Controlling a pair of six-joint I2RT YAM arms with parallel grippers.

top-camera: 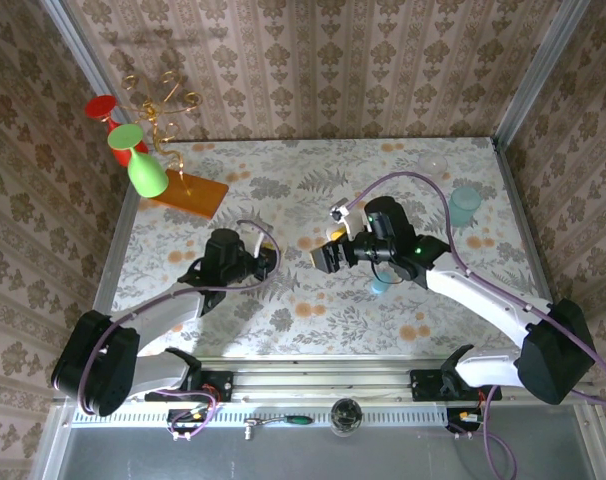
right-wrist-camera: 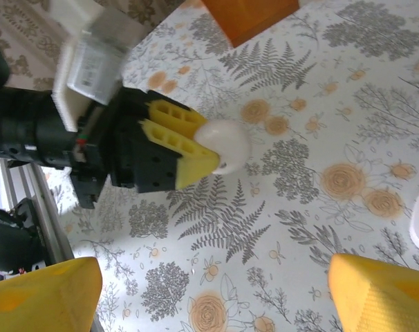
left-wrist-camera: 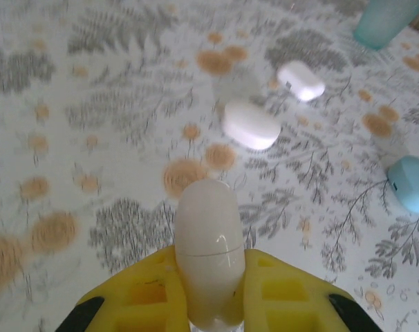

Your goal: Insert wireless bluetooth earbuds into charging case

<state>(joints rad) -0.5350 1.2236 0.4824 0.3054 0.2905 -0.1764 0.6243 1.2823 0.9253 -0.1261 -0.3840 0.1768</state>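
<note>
Earbuds look yet to be seated, I judge: the left gripper (left-wrist-camera: 208, 277) pinches a white egg-shaped item (left-wrist-camera: 204, 214), the right gripper (right-wrist-camera: 209, 294) hangs spread and empty, and the charging case (left-wrist-camera: 301, 81) is that white item, apparently shut. The left wrist view gives that case and a light-blue capsule (left-wrist-camera: 411, 183) up close, while the right wrist view catches the pinch on that item from the side.

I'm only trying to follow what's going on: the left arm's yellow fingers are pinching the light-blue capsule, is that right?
Not quite. The left gripper is pinching a white egg-shaped item, not the blue one. The light-blue capsule lies free on the table, off to the side. The left wrist view shows this, with the yellow fingers on either side of the white item.
</note>
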